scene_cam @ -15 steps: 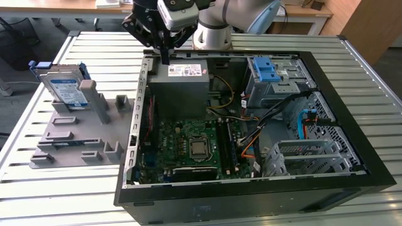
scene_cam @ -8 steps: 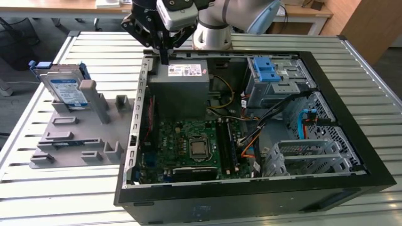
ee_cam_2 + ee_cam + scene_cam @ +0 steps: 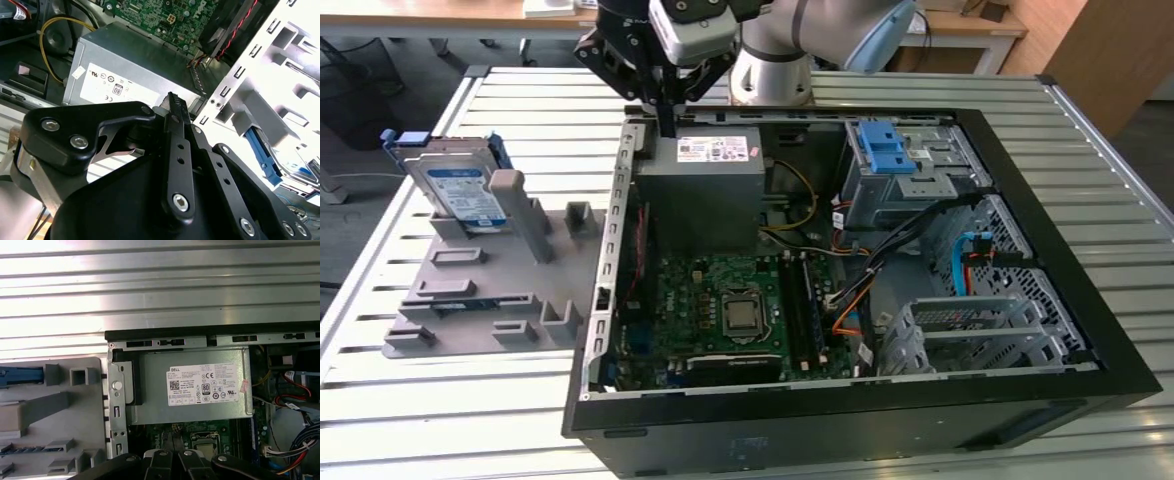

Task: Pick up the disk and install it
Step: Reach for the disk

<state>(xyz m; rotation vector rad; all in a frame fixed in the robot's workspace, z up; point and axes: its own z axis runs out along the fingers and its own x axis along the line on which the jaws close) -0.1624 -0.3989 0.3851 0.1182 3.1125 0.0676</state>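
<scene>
— Underneath the fingers (image 3: 664, 118)?
— Open computer case, on a slatted metal table (image 3: 467, 400), pale silver, reaching well out past them on every side.
— Beyond the fingers, farther back?
— Light wooden desk (image 3: 961, 28) on white legs. Another wooden top (image 3: 547, 12) off toward the exterior view's left. Brown wooden panel (image 3: 1107, 60) in the far corner, on the exterior view's right.
— Floor?
— Grey and dim floor (image 3: 360, 110), past the table's edge, well below the fingers.
— Light?
— Bright overall. Hard white glare off the slats (image 3: 150, 290) in the first wrist view, ahead of the fingers.
</scene>
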